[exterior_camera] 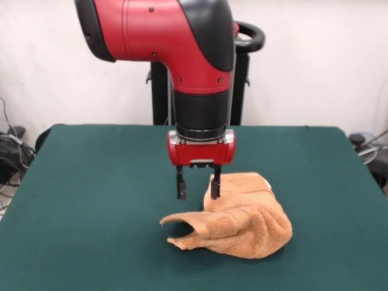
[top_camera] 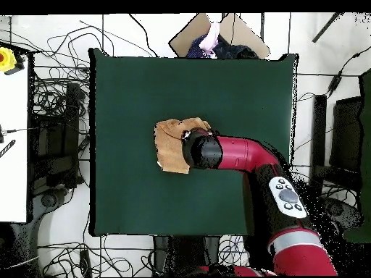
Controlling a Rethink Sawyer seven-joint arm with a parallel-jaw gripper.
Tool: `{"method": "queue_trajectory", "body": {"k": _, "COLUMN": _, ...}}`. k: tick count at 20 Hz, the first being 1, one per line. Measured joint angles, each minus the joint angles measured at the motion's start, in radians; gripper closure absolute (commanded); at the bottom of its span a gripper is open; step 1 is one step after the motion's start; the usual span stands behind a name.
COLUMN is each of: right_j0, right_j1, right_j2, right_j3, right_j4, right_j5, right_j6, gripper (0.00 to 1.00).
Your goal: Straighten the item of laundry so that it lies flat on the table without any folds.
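Note:
The orange-tan towel (exterior_camera: 242, 219) lies crumpled on the dark green table (exterior_camera: 91, 200), folded over itself with a curled flap sticking out toward the front left. My gripper (exterior_camera: 198, 185) hangs just above the towel's far left edge, fingers open with nothing between them. One finger (exterior_camera: 216, 184) stands in front of the towel's top edge, the other (exterior_camera: 180, 184) over bare table. In the overhead view the towel (top_camera: 171, 145) shows left of the arm (top_camera: 232, 153), which covers part of it and hides the gripper.
The robot's pedestal (exterior_camera: 159, 91) stands behind the table's far edge. Cables and equipment (top_camera: 54, 137) lie on the floor around the table. A cardboard box with cloth (top_camera: 217, 36) sits beyond the table's edge opposite the robot.

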Motion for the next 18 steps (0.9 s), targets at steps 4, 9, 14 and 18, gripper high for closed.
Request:
{"method": "queue_trajectory", "body": {"k": 4, "right_j0": -0.036, "right_j1": 0.016, "right_j2": 0.035, "right_j3": -0.012, "right_j4": -0.001, "right_j5": 0.0, "right_j6": 0.0, "gripper": 0.0}}
{"method": "queue_trajectory", "body": {"k": 9, "right_j0": -0.054, "right_j1": 0.027, "right_j2": 0.047, "right_j3": -0.028, "right_j4": -0.001, "right_j5": 0.0, "right_j6": 0.0, "gripper": 0.0}}
{"method": "queue_trajectory", "body": {"k": 14, "right_j0": -0.088, "right_j1": 0.049, "right_j2": 0.079, "right_j3": -0.051, "right_j4": -0.001, "right_j5": 0.006, "right_j6": 0.0, "gripper": 0.0}}
{"method": "queue_trajectory", "body": {"k": 18, "right_j0": -0.135, "right_j1": 0.083, "right_j2": 0.123, "right_j3": -0.078, "right_j4": -0.001, "right_j5": 0.038, "right_j6": -0.006, "gripper": 0.0}}
